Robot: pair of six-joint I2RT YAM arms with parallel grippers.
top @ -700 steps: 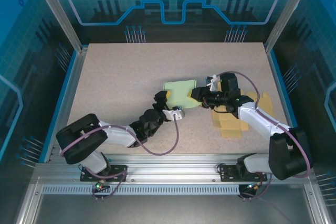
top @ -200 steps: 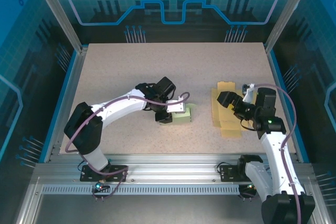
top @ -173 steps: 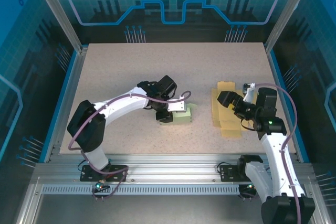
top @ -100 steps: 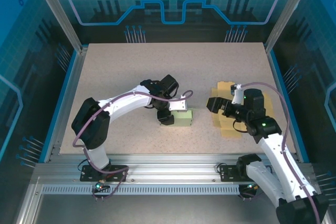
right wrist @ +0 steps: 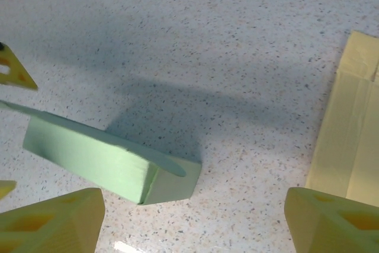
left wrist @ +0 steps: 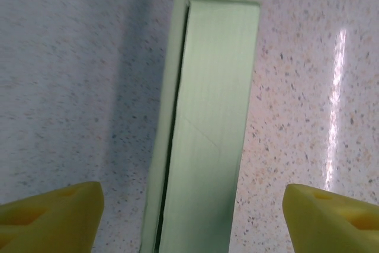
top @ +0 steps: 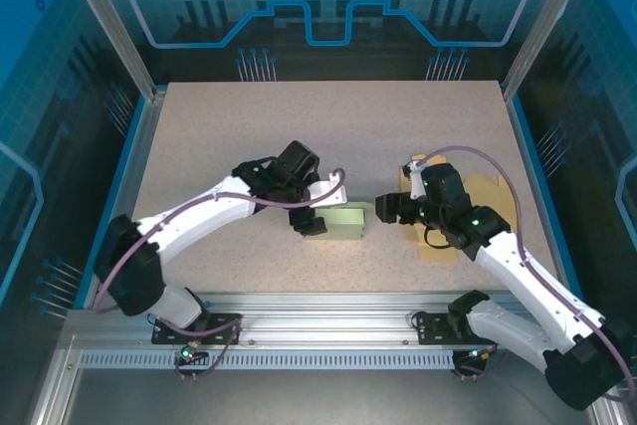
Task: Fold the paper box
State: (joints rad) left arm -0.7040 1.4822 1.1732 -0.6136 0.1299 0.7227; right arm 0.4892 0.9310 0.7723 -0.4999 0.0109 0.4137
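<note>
While both arms reached inward over it, the speckled table (top: 249, 126) carried two paper items.

Left arm (top: 199, 211): white, stretched from the near left corner toward the table's middle.

Right arm (top: 518, 266): white, angled from the near right corner toward the same spot.

Yellow flat sheet (top: 493, 189): creased cardboard lying flat on the right side of the table, partly under the right arm, well apart from the green piece in the right wrist view (right wrist: 349, 140).

Green paper box (top: 345, 223): partly folded into a long, narrow wedge, resting on the table near its middle, between the two grippers; one panel lay over the body with a dark gap along its edge (left wrist: 213, 122).

Left gripper (top: 317, 220): directly above the box, jaws spread wide on either side of it, yellow fingertips (left wrist: 50, 214) clear of the paper.

Right gripper (top: 384, 208): just right of the box, jaws spread wide, nothing between them.
</note>
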